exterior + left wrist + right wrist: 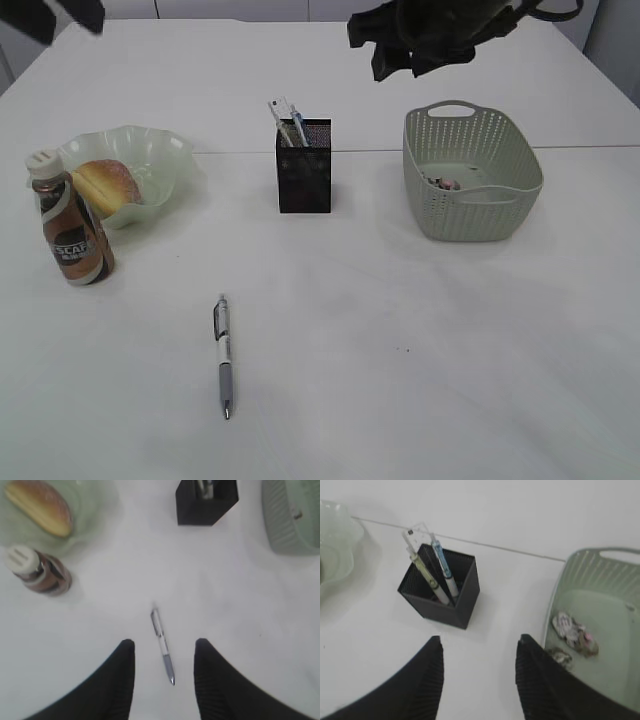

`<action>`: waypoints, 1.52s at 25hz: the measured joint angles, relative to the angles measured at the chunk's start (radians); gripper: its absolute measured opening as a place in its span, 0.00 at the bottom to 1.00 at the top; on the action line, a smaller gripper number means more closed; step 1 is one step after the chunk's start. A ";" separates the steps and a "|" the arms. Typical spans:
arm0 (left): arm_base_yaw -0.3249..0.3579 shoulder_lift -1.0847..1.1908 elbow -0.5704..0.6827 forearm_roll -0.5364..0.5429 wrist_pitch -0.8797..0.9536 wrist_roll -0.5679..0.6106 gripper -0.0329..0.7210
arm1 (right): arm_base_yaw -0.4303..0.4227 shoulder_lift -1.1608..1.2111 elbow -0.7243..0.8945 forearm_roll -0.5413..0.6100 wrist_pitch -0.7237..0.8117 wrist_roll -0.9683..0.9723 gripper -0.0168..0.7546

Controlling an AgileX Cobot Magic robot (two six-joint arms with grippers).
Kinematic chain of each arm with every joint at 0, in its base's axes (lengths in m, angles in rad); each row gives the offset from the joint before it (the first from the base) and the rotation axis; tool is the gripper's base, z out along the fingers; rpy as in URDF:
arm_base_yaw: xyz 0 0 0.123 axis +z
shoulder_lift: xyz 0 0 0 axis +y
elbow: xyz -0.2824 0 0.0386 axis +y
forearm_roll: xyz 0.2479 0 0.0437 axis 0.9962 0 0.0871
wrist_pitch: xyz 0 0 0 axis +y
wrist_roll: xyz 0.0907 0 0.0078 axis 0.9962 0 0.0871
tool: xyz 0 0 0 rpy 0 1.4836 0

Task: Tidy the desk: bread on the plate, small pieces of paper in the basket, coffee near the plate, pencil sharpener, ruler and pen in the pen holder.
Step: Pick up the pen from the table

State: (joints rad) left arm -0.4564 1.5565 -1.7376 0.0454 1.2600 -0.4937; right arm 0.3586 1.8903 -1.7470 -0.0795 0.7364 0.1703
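Observation:
A grey-and-white pen (224,352) lies loose on the table's front left. High above it, my left gripper (164,642) is open, and the pen (159,630) shows between its fingers on the table below. The bread (104,184) rests on the pale green plate (150,148), with the coffee bottle (70,230) upright beside it. The black pen holder (304,166) holds pens and a clear ruler (415,534). Crumpled paper pieces (572,629) lie in the basket (470,178). My right gripper (480,638) hangs open and empty above the gap between holder and basket. The pencil sharpener is out of view.
The table is white, with a seam (560,147) running across behind the holder and basket. The right arm (420,40) hangs over the far right of the table. The left arm (60,15) shows at the top left corner.

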 joint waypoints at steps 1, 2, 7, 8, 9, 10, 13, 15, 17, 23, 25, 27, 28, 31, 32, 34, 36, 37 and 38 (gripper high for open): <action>0.000 0.002 0.038 -0.007 0.000 -0.009 0.44 | 0.000 -0.007 -0.004 0.001 0.045 0.000 0.48; 0.000 0.007 0.075 -0.012 0.000 -0.022 0.44 | 0.000 -0.013 -0.006 0.004 0.079 0.000 0.48; -0.005 0.064 0.207 -0.045 -0.006 -0.055 0.44 | 0.000 -0.019 -0.006 0.011 0.221 0.000 0.48; -0.016 0.086 0.224 -0.051 -0.008 -0.057 0.44 | 0.000 -0.019 -0.006 0.013 0.241 0.000 0.48; -0.031 0.109 0.234 -0.051 -0.011 -0.062 0.44 | 0.000 -0.019 -0.006 0.013 0.256 0.000 0.48; -0.050 0.130 0.240 -0.051 -0.021 -0.071 0.44 | 0.000 -0.019 -0.006 0.013 0.273 0.000 0.48; -0.107 0.211 0.243 -0.045 -0.094 -0.094 0.44 | 0.000 -0.019 -0.006 0.013 0.324 0.000 0.48; -0.128 0.262 0.243 -0.045 -0.138 -0.116 0.44 | 0.000 -0.019 -0.006 0.014 0.366 0.000 0.48; -0.136 0.316 0.243 -0.045 -0.159 -0.138 0.44 | 0.000 -0.019 -0.006 0.014 0.407 0.000 0.48; -0.136 0.421 0.243 -0.026 -0.195 -0.202 0.44 | 0.000 -0.019 -0.006 0.014 0.480 0.000 0.48; -0.136 0.442 0.243 -0.026 -0.213 -0.206 0.44 | 0.000 -0.019 -0.006 0.015 0.490 0.000 0.48; -0.136 0.465 0.243 -0.021 -0.225 -0.208 0.44 | 0.000 -0.019 -0.006 0.015 0.493 0.000 0.48; -0.136 0.477 0.243 -0.013 -0.229 -0.213 0.44 | 0.000 -0.019 -0.006 0.015 0.495 -0.001 0.48; -0.134 0.515 0.243 0.001 -0.234 -0.225 0.44 | 0.000 -0.019 -0.006 0.015 0.497 -0.001 0.48; -0.132 0.526 0.243 0.001 -0.234 -0.228 0.44 | 0.000 -0.019 -0.006 0.015 0.497 -0.001 0.48; -0.132 0.547 0.243 0.004 -0.236 -0.232 0.44 | 0.000 -0.020 -0.006 0.015 0.497 -0.001 0.48; -0.130 0.564 0.243 0.004 -0.236 -0.235 0.44 | 0.000 -0.020 -0.006 0.015 0.498 -0.001 0.48; -0.130 0.574 0.243 0.004 -0.238 -0.237 0.44 | 0.000 -0.020 -0.006 0.016 0.498 -0.001 0.48; -0.130 0.584 0.243 0.004 -0.238 -0.238 0.44 | 0.000 -0.020 -0.006 0.016 0.498 -0.001 0.48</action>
State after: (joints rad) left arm -0.5863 2.1405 -1.4941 0.0490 1.0220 -0.7321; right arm 0.3586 1.8701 -1.7535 -0.0635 1.2346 0.1697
